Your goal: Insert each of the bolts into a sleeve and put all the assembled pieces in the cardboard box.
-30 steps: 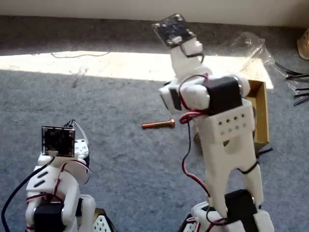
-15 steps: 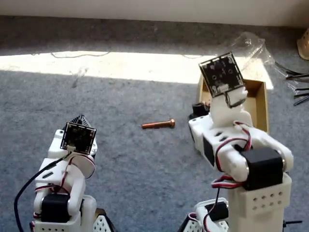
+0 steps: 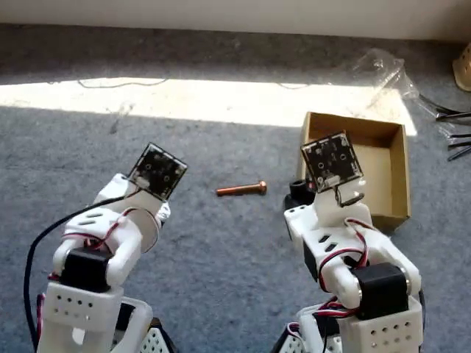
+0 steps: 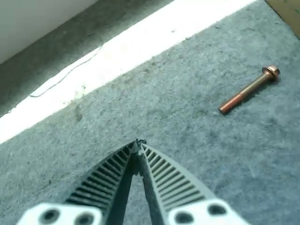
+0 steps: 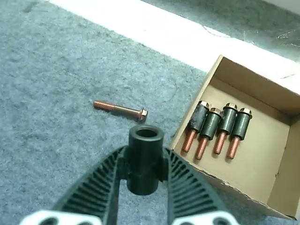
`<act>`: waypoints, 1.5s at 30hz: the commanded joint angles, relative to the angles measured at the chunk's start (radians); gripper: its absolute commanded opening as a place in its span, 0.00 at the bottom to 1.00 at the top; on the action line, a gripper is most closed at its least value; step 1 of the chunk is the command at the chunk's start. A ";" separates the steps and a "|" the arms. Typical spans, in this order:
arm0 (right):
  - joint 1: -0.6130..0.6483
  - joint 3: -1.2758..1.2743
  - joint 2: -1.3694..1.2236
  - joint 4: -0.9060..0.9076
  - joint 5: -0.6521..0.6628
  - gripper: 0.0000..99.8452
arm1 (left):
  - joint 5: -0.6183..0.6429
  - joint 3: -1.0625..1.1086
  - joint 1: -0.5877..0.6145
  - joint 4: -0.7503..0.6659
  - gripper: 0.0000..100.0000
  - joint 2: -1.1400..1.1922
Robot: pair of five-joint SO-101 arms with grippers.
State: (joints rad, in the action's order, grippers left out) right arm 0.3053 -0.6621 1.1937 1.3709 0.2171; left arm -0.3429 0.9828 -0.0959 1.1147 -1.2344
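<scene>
A copper bolt [image 3: 241,190] lies on the grey carpet between the two arms, also seen as the bolt [image 4: 250,89] and the bolt [image 5: 120,109]. My right gripper [image 5: 144,165] is shut on a black sleeve [image 5: 144,157], held upright with its bore facing up; the sleeve [image 3: 298,189] sits just right of the bolt's head. The cardboard box [image 5: 262,84] holds several assembled bolt-and-sleeve pieces [image 5: 216,129] side by side. The box [image 3: 391,151] stands at the right. My left gripper [image 4: 138,146] is shut and empty, hovering over carpet to the left of the bolt.
A clear plastic bag [image 3: 379,70] lies behind the box. Black tools [image 3: 452,140] poke in at the right edge. A sunlit strip [image 3: 184,99] crosses the carpet at the back, with a thin wire on it.
The right arm has folded back and lowered, bringing the sleeve down near the bolt's head. The left arm has lowered and swung rightward toward the bolt.
</scene>
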 commanded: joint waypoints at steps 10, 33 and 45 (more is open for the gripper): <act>-0.196 -0.363 0.354 -0.200 -0.012 0.00 | -0.255 -0.450 -0.266 0.224 0.00 0.558; -0.389 -0.779 0.645 -0.303 -0.012 0.00 | -0.503 -1.202 -0.443 0.448 0.11 1.458; -0.492 -0.789 0.645 -0.354 -0.014 0.00 | -0.502 -1.469 -0.443 0.453 0.11 1.796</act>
State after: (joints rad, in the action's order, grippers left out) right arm -0.1718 -1.4630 1.8305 1.0503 0.2125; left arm -0.8416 -0.3782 -0.5286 1.5566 0.5086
